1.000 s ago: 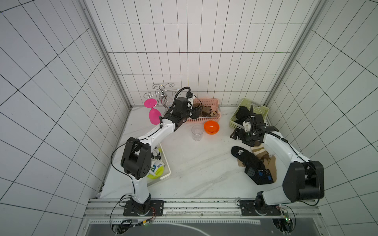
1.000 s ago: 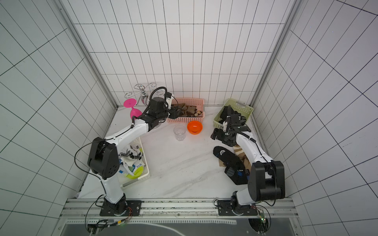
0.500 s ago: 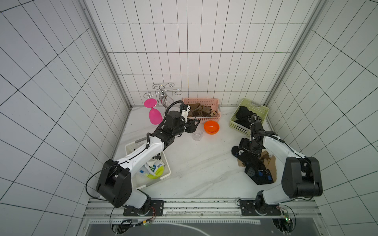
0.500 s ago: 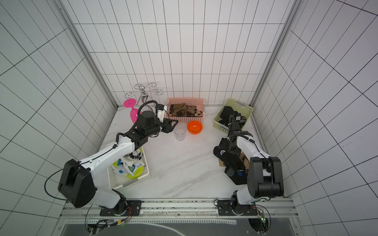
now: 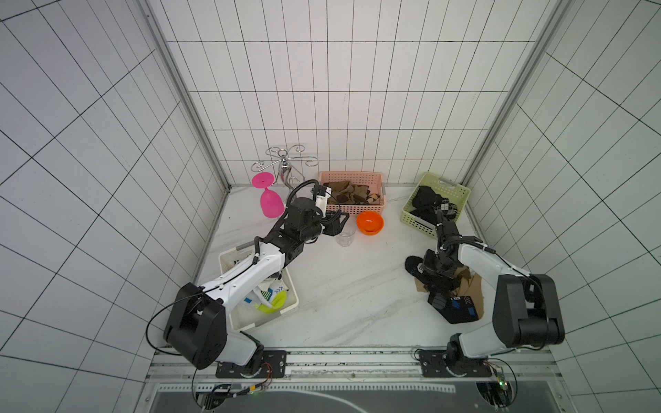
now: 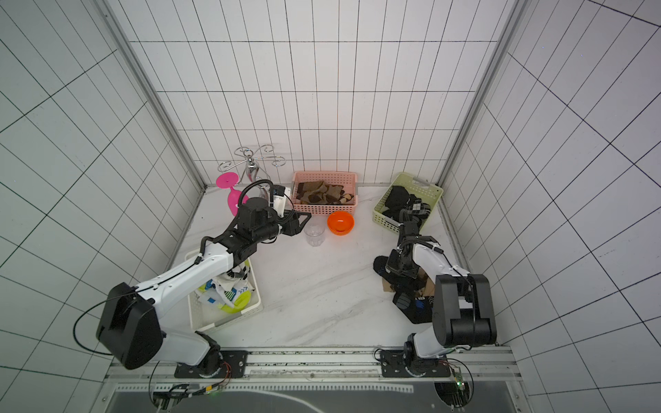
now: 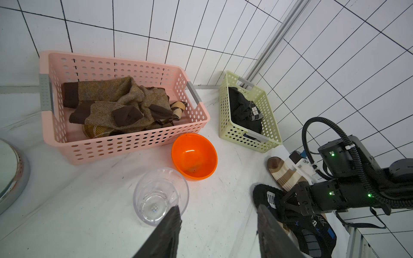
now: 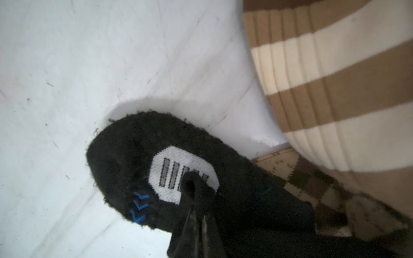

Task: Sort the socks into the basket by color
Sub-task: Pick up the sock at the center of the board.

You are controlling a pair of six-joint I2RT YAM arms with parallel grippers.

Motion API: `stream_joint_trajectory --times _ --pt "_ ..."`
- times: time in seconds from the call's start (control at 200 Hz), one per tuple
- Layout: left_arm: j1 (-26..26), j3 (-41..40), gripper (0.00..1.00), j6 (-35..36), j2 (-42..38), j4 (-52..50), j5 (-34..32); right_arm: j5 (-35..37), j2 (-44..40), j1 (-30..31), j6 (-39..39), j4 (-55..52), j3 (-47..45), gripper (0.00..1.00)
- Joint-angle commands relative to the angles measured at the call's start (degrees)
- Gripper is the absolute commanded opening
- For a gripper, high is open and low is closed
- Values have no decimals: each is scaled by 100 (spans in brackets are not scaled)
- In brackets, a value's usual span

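Pinching the black sock [image 8: 125, 156] near its toe on the table with my right gripper [image 8: 192, 185], I've got the green basket [image 5: 416, 222] of blacks straight beyond toward the back wall, right arm far nearer; left gripper [image 7: 218, 212] spread, empty, by the clear cup [image 7: 161, 196].

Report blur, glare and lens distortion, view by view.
Both top views: sharp, evenly lit, tile lines splaying toward the edges. Left wrist: crisp, with a glare streak inside the orange bowl. Right wrist: soft close-up; the black sock and striped tan sock are fuzzy.
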Motion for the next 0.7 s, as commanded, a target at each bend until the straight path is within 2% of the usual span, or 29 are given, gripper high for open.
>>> stream_joint_trajectory --times 0.0,0.295,0.695 --pt "-69 -4 56 -62 -15 165 55 -119 -282 61 -71 -118 -56 0" --pt "-168 -54 56 -27 -91 154 10 -423 -762 517 -127 -287 567 0" --pt "-375 -57 56 38 -177 21 -101 -550 -1045 522 -326 -180 1631 0"
